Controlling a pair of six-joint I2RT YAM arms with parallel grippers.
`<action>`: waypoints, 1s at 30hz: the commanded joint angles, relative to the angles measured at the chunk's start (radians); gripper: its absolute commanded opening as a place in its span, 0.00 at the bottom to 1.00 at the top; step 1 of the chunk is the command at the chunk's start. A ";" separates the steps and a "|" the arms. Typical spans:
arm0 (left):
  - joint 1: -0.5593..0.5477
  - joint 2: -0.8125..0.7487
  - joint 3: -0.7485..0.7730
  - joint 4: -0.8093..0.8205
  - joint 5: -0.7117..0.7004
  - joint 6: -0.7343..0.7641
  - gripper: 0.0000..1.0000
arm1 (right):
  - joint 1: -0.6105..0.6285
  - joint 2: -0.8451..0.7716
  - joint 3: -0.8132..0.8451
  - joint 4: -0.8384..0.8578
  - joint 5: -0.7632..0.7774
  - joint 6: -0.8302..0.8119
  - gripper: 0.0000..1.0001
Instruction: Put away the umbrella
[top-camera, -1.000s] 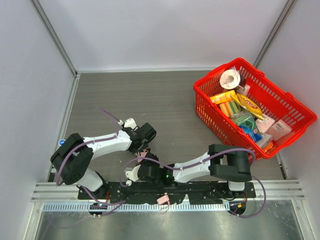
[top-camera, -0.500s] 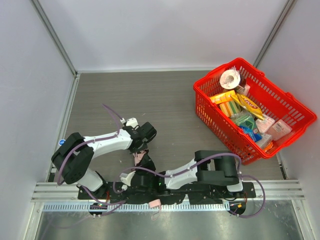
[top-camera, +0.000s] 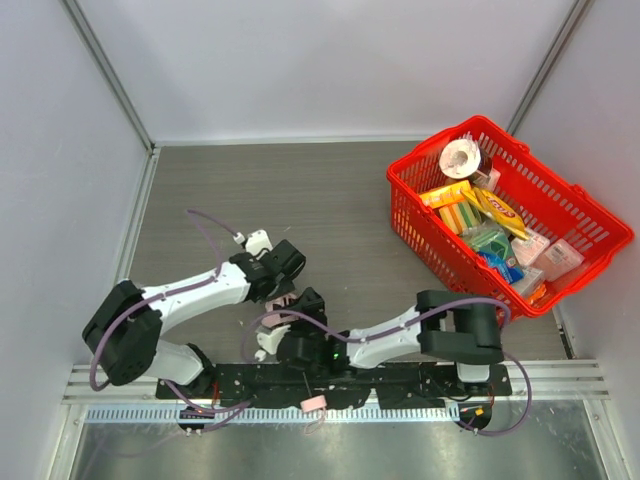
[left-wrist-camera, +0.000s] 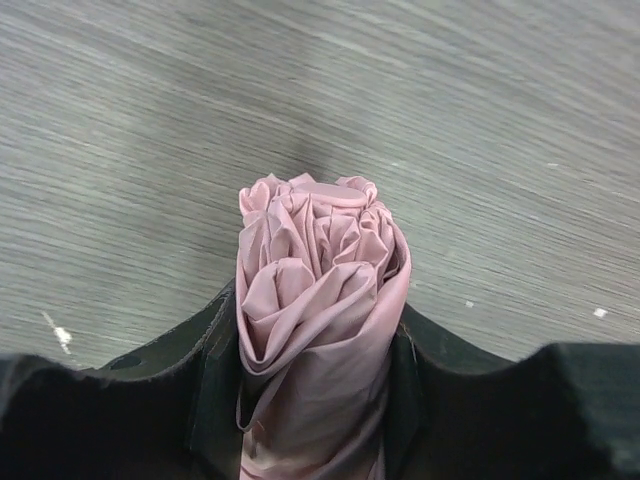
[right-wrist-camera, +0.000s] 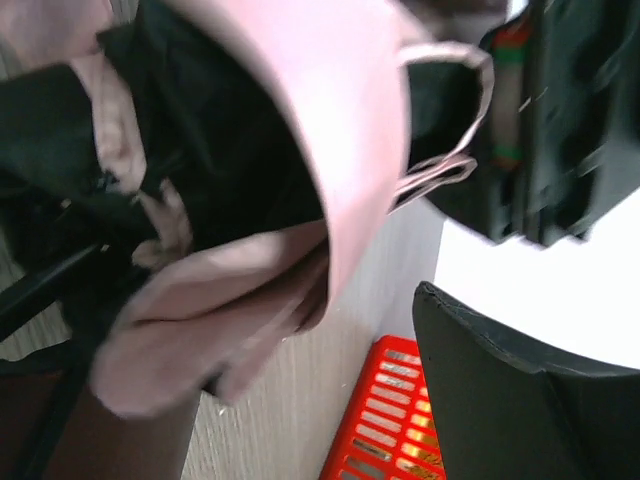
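The umbrella (left-wrist-camera: 320, 290) is a bundle of pale pink folded fabric. My left gripper (left-wrist-camera: 318, 322) is shut on it, a black finger pressing each side, above the grey tabletop. From above, the left gripper (top-camera: 287, 268) sits just beyond the right gripper (top-camera: 300, 305), near the front middle of the table. In the right wrist view the umbrella's pink fabric (right-wrist-camera: 350, 130), black inner parts and thin wrist loop (right-wrist-camera: 445, 60) fill the upper frame. My right gripper (right-wrist-camera: 300, 400) is open below them, with pink fabric, tabletop and basket showing between its fingers.
A red basket (top-camera: 415, 215) packed with groceries stands at the right, also visible in the right wrist view as the basket (right-wrist-camera: 385, 430). White walls close the back and sides. The umbrella's pink handle sticks out over the near rail between the arm bases.
The right gripper was shut and now stands open. The right arm pulled back toward the near rail, then came forward again. The left arm rose slightly with the umbrella.
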 joint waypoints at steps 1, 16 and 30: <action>0.013 -0.096 -0.024 0.150 0.032 -0.030 0.00 | -0.002 -0.172 -0.082 0.040 -0.135 0.129 0.82; 0.039 -0.336 -0.124 0.416 0.174 -0.009 0.00 | -0.196 -0.901 -0.263 -0.261 -0.313 1.163 0.89; 0.093 -0.536 -0.187 1.014 0.331 -0.043 0.00 | -0.711 -1.037 -0.282 -0.428 -0.978 2.234 0.89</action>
